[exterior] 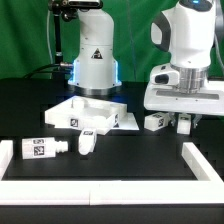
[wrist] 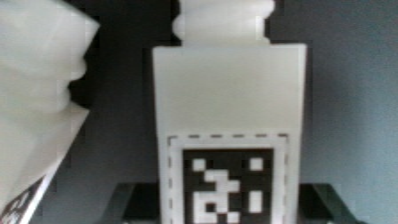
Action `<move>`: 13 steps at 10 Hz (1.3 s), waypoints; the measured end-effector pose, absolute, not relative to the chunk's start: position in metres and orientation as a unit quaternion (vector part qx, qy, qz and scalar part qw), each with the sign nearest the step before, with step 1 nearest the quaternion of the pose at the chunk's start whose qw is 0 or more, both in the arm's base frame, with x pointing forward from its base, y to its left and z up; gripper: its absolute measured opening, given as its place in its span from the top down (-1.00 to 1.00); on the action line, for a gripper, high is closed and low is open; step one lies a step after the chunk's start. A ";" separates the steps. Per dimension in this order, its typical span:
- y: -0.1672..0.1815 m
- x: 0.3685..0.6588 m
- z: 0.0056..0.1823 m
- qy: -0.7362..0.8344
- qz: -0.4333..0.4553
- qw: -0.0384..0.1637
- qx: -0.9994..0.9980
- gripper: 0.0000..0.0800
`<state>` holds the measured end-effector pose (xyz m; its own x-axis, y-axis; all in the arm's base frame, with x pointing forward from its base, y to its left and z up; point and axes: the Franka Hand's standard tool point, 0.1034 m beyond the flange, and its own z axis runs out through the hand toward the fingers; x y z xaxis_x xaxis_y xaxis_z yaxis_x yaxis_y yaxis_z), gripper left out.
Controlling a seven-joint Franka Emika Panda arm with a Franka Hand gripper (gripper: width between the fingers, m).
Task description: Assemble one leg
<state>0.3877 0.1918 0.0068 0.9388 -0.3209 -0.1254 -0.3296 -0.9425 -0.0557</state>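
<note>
- Leg [wrist: 228, 110]: fills the wrist view at close range, threaded end away from the tag, tag sticker facing the camera. In the exterior view it sits right under the gripper [exterior: 186, 123], at the exterior view's right, low over the table [exterior: 120, 160].
- Gripper: fingers are down around the leg. I cannot tell from either view whether they are spread or already pinching it; contact is hidden.
- Panel [exterior: 95, 112]: lies flat near mid-table, well apart from the gripper. No leg is seen standing in any corner hole.
- Other legs [exterior: 38, 148] [exterior: 88, 143] [exterior: 155, 121]: three lie loose on the table, two in front of the panel and one between the panel and the gripper.
- Progress (judgement): early. At most the pick of one leg is in hand; nothing is joined yet.
- Left to do (judgement): carry the leg to a corner hole of the panel, seat the threaded end, and turn it in until tight.
</note>
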 end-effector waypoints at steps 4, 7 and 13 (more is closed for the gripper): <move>0.181 0.396 0.025 0.161 0.052 0.046 -0.985 -0.58; 0.135 0.401 0.084 0.136 0.040 0.068 -0.988 -0.62; 0.069 0.404 0.107 0.104 0.018 0.078 -0.991 -0.62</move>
